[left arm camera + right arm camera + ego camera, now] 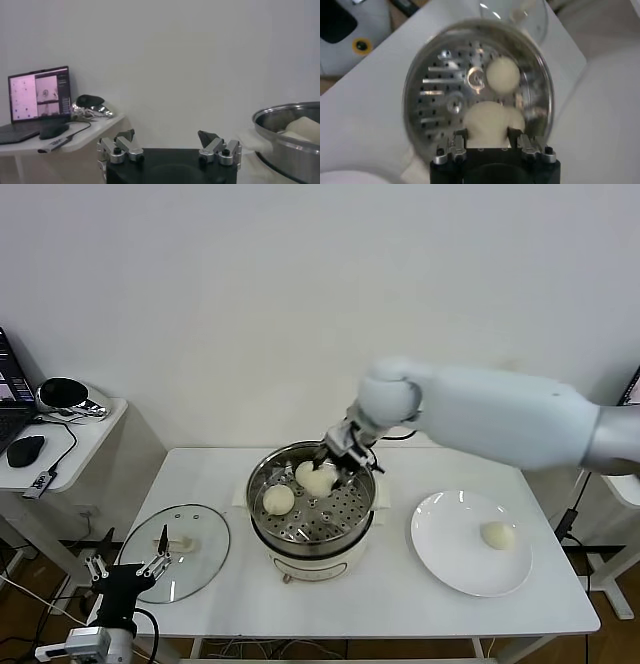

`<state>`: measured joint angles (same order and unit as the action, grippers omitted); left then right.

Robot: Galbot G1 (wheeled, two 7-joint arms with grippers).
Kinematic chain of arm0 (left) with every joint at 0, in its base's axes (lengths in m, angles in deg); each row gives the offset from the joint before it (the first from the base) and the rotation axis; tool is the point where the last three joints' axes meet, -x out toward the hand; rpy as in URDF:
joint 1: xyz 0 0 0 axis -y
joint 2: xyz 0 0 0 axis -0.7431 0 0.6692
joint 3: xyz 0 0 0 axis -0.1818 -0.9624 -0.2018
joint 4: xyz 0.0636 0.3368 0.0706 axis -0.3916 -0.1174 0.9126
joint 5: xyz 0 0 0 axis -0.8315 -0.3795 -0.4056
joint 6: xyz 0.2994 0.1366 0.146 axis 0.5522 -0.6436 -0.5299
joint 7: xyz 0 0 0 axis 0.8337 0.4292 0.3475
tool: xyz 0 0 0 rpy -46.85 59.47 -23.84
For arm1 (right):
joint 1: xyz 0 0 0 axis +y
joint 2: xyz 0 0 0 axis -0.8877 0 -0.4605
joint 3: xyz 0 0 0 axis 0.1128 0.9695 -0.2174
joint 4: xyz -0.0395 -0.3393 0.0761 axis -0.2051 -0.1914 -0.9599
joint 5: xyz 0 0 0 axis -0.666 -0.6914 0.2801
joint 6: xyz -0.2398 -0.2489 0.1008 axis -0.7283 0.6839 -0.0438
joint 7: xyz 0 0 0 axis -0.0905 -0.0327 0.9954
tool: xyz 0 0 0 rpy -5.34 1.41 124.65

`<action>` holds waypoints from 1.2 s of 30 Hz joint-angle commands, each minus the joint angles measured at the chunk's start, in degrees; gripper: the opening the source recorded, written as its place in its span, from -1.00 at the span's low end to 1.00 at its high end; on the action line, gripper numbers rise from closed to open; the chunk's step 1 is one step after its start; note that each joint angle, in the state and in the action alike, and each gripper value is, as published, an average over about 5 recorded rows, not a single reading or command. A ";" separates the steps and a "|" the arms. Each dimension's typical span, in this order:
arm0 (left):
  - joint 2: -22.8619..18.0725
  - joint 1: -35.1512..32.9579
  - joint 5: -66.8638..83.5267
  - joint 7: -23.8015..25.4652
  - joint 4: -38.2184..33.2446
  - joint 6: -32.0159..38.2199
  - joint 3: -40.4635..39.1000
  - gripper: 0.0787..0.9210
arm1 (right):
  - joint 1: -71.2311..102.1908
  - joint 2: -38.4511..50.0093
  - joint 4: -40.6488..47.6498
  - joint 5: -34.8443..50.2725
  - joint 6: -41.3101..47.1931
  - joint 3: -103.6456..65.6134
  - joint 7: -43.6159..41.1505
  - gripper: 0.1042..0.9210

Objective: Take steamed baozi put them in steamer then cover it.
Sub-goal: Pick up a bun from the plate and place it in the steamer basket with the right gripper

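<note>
Right gripper [333,465] was up over the steamer [312,539], with both fingers pressed against the sides of one baozi [318,482]. In the right wrist view that held bun [487,124] filled the gap between the fingers [456,146], over the perforated tray [437,95]. A second bun seemed to sit tight against it on one side, the two running together so that no clear edge could be made out.

Just beyond the fingertips, apart from the held bun, another baozi [502,75] rested on the tray; from the head camera it [279,500] lay toward the robot's left of the gripper. The steamer's shiny wall [542,102] ringed all of this, on its cream-white base.

Well out to the gripper's right, a last baozi [497,535] lay alone on the white plate [450,559].

To the gripper's left, past the steamer, the cover [205,554] lay flat on the table [380,604] with its cream-white handle [178,543] up.

Left gripper [128,569] was held up at the near left table edge, just beside the cover's rim, fingers [120,147] spread apart with nothing between them. Its wrist camera caught the steamer rim [280,117] off to one side and a laptop [39,95] on a side desk [80,135].
</note>
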<state>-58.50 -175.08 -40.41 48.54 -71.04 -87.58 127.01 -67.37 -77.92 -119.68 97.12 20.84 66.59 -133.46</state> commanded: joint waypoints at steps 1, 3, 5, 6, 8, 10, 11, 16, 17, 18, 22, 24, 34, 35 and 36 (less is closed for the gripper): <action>-0.24 -0.22 -0.01 -0.02 -0.75 -0.04 0.24 0.77 | 4.00 -6.98 1.77 -10.62 -12.69 2.79 1.82 0.01; -0.21 -0.21 0.03 -0.02 -0.80 -0.08 0.38 0.77 | 4.71 -6.92 1.80 -12.47 -13.72 2.82 1.82 0.01; -0.19 -0.22 0.07 -0.01 -0.73 -0.09 0.46 0.77 | 5.17 -6.83 1.83 -13.85 -14.65 2.85 1.77 0.02; -0.20 -0.22 0.08 -0.01 -0.68 -0.08 0.46 0.77 | 5.31 -6.77 1.81 -14.38 -15.18 2.90 1.74 0.03; -0.24 -0.20 0.08 -0.01 -0.55 -0.06 0.41 0.77 | 5.44 -6.66 1.74 -15.27 -16.19 3.03 1.65 0.04; -0.31 -0.17 0.08 -0.01 -0.43 -0.04 0.34 0.77 | 5.42 -6.56 1.59 -16.15 -17.37 3.13 1.39 0.07; -0.34 -0.15 0.08 -0.01 -0.40 -0.03 0.32 0.77 | 5.35 -6.49 1.48 -16.44 -17.81 3.14 1.19 0.08; -0.33 -0.22 0.13 0.00 -0.28 0.01 0.35 0.77 | 4.43 -5.55 0.31 -16.36 -18.60 3.20 0.01 0.13; -0.33 -0.23 0.13 0.00 -0.25 0.03 0.36 0.77 | 4.23 -5.28 0.06 -16.25 -18.68 3.27 -0.13 0.13; -0.34 -0.24 0.14 0.00 -0.21 0.04 0.35 0.77 | 4.10 -5.00 -0.15 -16.17 -18.77 3.34 -0.25 0.14; -0.48 -0.22 0.06 -0.01 -0.09 0.07 0.17 0.77 | 4.06 -4.03 -0.72 -16.05 -19.09 3.61 -0.43 0.14; -0.54 -0.20 0.00 -0.01 -0.07 0.08 0.05 0.77 | 4.15 -3.64 -0.90 -16.15 -19.25 3.69 -0.52 0.14; -0.42 -0.22 0.01 -0.02 -0.39 0.00 0.09 0.77 | 2.04 -2.40 -0.40 -14.10 -18.15 1.18 0.55 0.57; -0.39 -0.20 0.01 -0.01 -0.41 -0.01 0.08 0.77 | 1.37 -1.84 -0.67 -13.01 -16.86 0.67 0.21 0.63; -0.35 -0.17 0.02 -0.01 -0.42 -0.01 0.07 0.77 | 0.67 -1.21 -0.94 -11.82 -15.33 0.17 -0.14 0.67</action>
<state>-58.97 -175.28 -40.39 48.52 -71.33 -87.54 127.12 -64.13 -80.83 -120.23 82.13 2.63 68.86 -133.36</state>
